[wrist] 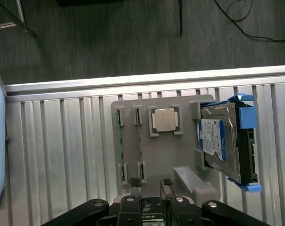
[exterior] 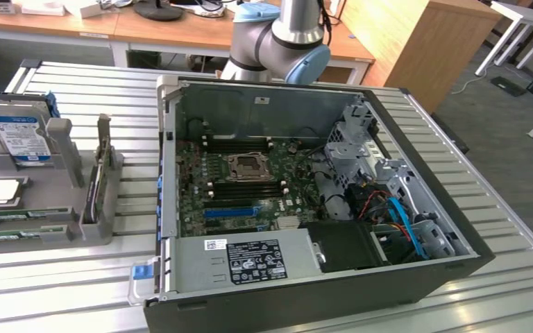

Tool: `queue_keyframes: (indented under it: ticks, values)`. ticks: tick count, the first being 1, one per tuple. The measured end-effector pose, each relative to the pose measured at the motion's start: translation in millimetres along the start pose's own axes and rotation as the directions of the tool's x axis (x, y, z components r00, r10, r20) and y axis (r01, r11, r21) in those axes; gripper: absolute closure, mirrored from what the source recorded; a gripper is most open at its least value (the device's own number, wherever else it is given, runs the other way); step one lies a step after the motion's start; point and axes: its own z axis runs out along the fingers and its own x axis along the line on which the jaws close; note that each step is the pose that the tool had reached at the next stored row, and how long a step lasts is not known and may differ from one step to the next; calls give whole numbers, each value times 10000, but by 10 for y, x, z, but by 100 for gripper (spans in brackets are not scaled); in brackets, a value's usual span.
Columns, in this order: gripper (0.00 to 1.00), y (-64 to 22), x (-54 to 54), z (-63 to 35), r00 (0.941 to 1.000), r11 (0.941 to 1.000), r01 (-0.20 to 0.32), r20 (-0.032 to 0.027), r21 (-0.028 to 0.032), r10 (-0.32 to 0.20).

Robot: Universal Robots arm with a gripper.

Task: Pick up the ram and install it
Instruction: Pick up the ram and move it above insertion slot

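My black gripper (wrist: 151, 201) hangs with jaws spread and nothing between them, just short of the thin green ram stick (wrist: 140, 141), which stands edge-up in a grey plastic fixture tray (wrist: 180, 155), lengthwise along the ribbed metal table (wrist: 62, 155), beside a square silver processor (wrist: 165, 120) and a boxy silver hard drive (wrist: 220, 141).

1. A ribbed metal table (exterior: 81, 277) (wrist: 62, 155) of long parallel slats carries everything;
2. an open computer case (exterior: 341, 305) lies on its side across the table's middle, reaching toward the edge at the exterior view's right;
3. a grey parts holder (exterior: 61, 142) (wrist: 166, 155) rests on the slats near the opposite edge, apart from the case.
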Motion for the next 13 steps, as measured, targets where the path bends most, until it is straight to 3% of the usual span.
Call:
queue_keyframes:
  ticks: [13]
  values:
    - [70, -5, 3, 154, 10000, 10000, 1, 1, 0, -1]
